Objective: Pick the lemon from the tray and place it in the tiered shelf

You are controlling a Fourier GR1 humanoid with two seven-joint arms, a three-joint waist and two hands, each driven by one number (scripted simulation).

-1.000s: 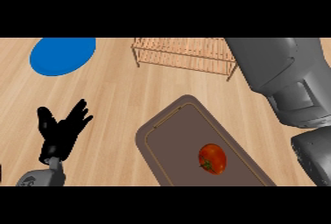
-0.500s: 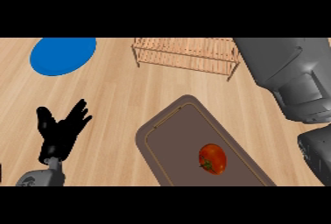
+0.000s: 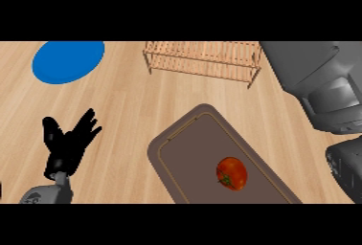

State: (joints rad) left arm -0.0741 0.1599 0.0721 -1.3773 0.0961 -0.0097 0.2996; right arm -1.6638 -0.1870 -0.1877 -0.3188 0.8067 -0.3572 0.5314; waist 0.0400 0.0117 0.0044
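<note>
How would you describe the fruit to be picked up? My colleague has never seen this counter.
Start at the dark brown tray lying slantwise on the wooden counter, below the slatted wooden shelf. The fruit, a lemon, can't be seen on the tray. A tomato is the only thing on the tray: round, red-orange, with a small green stem.

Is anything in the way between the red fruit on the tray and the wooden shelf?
Nothing visible is. The red fruit lies on the brown tray, and only bare counter separates the tray from the wooden shelf. The blue plate sits off to the left.
</note>
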